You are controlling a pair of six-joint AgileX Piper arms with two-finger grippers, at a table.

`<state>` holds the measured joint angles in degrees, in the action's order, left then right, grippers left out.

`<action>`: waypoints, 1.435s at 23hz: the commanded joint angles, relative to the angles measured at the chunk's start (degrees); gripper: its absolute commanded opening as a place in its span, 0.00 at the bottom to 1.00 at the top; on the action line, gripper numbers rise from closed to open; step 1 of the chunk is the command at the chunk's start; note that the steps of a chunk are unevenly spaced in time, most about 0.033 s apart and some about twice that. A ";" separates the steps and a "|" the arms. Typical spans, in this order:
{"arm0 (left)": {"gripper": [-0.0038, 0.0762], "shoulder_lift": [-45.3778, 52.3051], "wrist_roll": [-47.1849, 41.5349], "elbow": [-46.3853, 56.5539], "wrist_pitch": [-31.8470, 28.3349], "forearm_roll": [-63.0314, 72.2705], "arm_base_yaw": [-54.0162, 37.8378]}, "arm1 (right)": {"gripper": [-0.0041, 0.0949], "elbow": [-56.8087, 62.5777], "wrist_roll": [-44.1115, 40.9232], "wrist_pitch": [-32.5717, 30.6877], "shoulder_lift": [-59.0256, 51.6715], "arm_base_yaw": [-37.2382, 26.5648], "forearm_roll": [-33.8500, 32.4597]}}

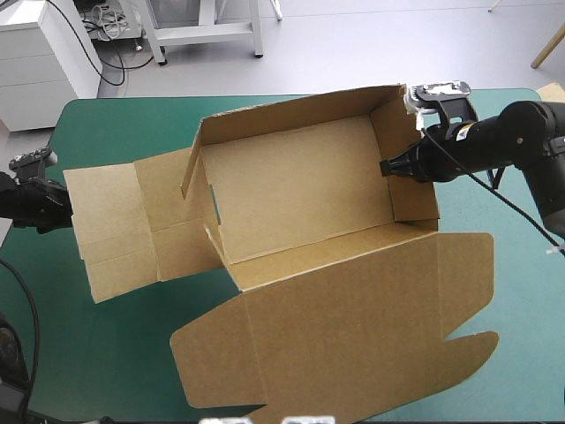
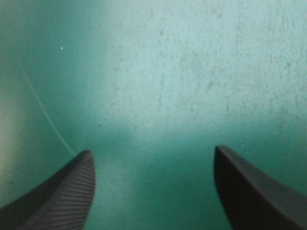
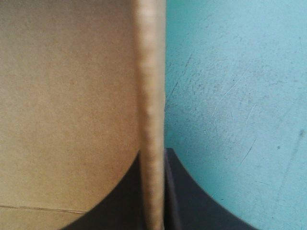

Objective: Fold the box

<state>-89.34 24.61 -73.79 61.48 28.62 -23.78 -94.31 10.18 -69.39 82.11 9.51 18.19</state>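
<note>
The brown box point(image 1: 300, 190) is found on the teal-green surface point(image 1: 115, 353), between the two grippers. Its long walls are raised and its lid point(image 1: 353, 327) lies flat on the near side.

The right gripper point(image 3: 153, 160) is clamped on the upper edge of the box's right end wall point(image 1: 415, 201). In the right wrist view the board's edge point(image 3: 151, 96) is seen running straight ahead from between the black fingers, one finger inside the box and one outside.

The left gripper point(image 2: 153, 158) is held with its fingers well apart over bare cover. Nothing is seen between them. The unfolded end panel sticks out in the air over its fingertips.

The main risk is judged to come from the one-sided hold:
- Nothing steadies the far end of the box, so a pull or push by the right gripper could slide or turn the whole box instead of seating the wall.
- Only a narrow strip of board is pinched. A twist of the wrist could crease the wall off its score line or let it slip free and spring outward.
- The half-raised inner flap point(image 1: 190, 163) at the left end could fall back if the box is jolted.
- If the left gripper is brought in low, the end panel could be left hanging above it and not lifted.
</note>
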 commanded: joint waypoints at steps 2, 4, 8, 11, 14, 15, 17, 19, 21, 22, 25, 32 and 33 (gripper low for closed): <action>0.82 1.40 1.39 -1.47 3.55 10.68 0.04 | 0.02 -1.93 0.12 4.31 -0.87 -0.30 2.66; 0.82 1.29 6.57 -1.47 5.37 18.34 0.04 | 0.02 -1.93 0.12 5.49 -0.01 -0.30 2.76; 0.82 1.29 13.13 -1.47 10.47 30.59 0.06 | 0.02 -2.62 0.12 8.00 1.78 -0.30 2.76; 0.82 2.01 13.87 -1.47 11.97 35.78 1.48 | 0.02 -4.11 -1.16 9.78 3.78 -0.30 2.76; 0.82 4.19 13.87 -1.47 11.88 36.39 4.99 | 0.02 -4.81 -2.65 13.00 4.99 -0.30 2.65; 0.82 4.77 14.01 -1.47 11.88 36.61 5.65 | 0.02 -4.81 -2.92 13.69 5.28 -0.30 2.65; 0.82 5.81 14.02 -1.47 11.88 36.95 6.41 | 0.02 -4.83 -3.02 14.60 5.59 -0.30 2.65; 0.82 7.32 14.02 -1.47 11.88 40.18 6.40 | 0.02 -4.83 -3.42 15.70 6.10 -0.30 2.65; 0.82 8.46 14.91 -1.47 11.74 44.59 6.40 | 0.02 -4.83 -3.73 16.34 6.50 -0.30 2.23; 0.82 8.87 14.89 -1.47 11.74 45.58 6.44 | 0.02 -4.83 -3.88 16.49 6.51 -0.30 2.23; 0.82 9.51 14.89 -1.47 11.74 46.62 6.73 | 0.02 -4.83 -5.34 16.72 7.03 -0.30 1.47; 0.82 9.65 16.61 -1.57 11.74 50.08 12.59 | 0.02 -4.83 -5.72 17.07 7.15 -0.30 -0.02; 0.82 9.65 17.10 -1.57 11.74 51.22 13.74 | 0.02 -4.83 -5.72 17.07 7.15 -0.30 -0.06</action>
<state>-81.96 40.46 -73.79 69.47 72.69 -12.73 -96.98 5.28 -56.11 91.48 9.51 16.87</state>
